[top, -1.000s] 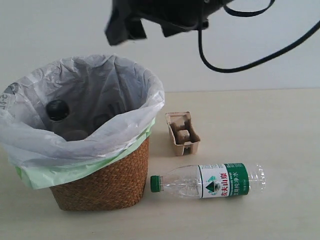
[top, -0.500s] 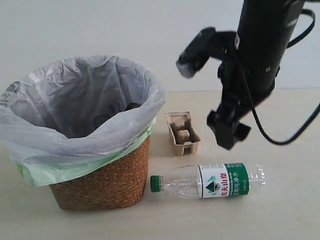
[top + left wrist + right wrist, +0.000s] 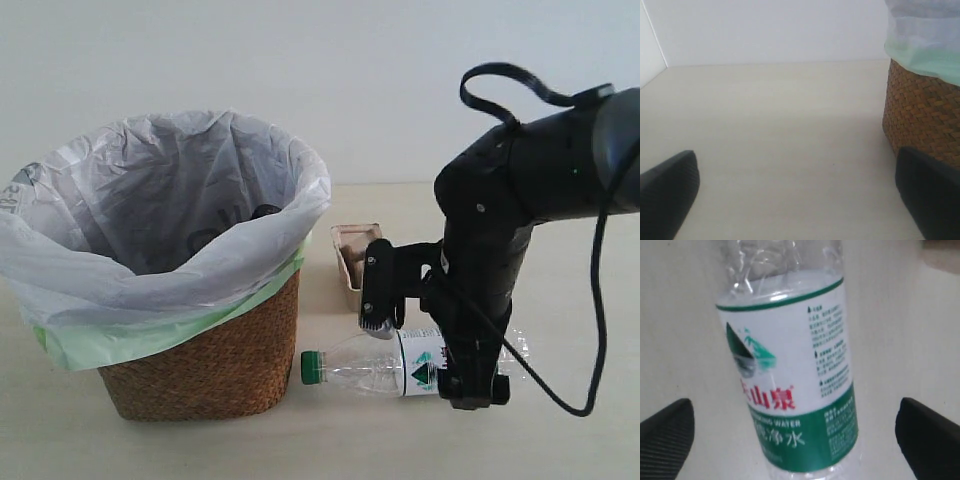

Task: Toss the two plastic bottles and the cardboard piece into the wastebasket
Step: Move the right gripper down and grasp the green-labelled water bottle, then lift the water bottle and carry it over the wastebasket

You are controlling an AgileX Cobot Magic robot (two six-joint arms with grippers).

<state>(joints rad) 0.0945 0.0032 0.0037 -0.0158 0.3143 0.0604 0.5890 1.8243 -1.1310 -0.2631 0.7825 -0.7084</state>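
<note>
Green-capped bottle, straddled by right end effector

Frontal exterior; right wrist close over bottle

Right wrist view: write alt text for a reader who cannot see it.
A clear plastic bottle with a green-and-white label lies on a pale table. The right hand is open, one dark fingertip on each side of the bottle, clear of it.

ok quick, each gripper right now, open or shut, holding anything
left gripper: open, empty, next to the wastebasket.
right gripper: open, a finger on either side of the green-label bottle, not clamped on it.
</note>
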